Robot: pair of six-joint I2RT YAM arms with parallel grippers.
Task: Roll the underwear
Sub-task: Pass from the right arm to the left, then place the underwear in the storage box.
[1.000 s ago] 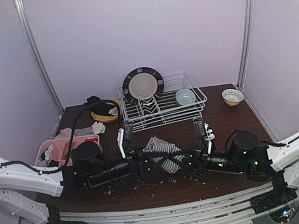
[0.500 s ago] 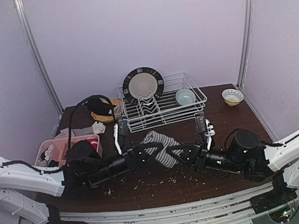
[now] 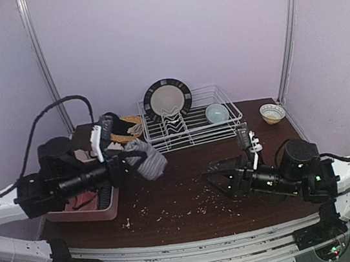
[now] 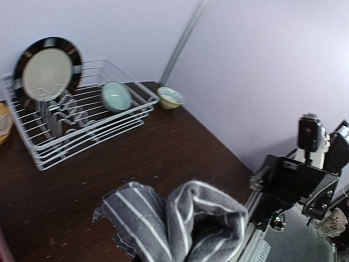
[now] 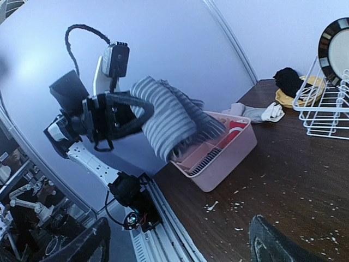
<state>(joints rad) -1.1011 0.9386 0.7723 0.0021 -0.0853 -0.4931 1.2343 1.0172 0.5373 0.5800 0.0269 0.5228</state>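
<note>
The underwear is a grey bundle with white stripes, hanging in the air at the left, above the inner edge of the pink bin. My left gripper is shut on it. In the left wrist view the cloth fills the foreground and hides the fingers. My right gripper stands open and empty low over the table, well to the right of the bundle. In the right wrist view its fingers frame the bottom, with the underwear held high above the pink bin.
A white dish rack at the back holds a dark-rimmed plate and a pale blue bowl. A small bowl sits at the back right. Black cloth on a yellow dish lies at the back left. Crumbs dot the table.
The right gripper has let go of the underwear and opened, drawing back right. The left arm has lifted the bundle up and carried it left to the pink bin.
</note>
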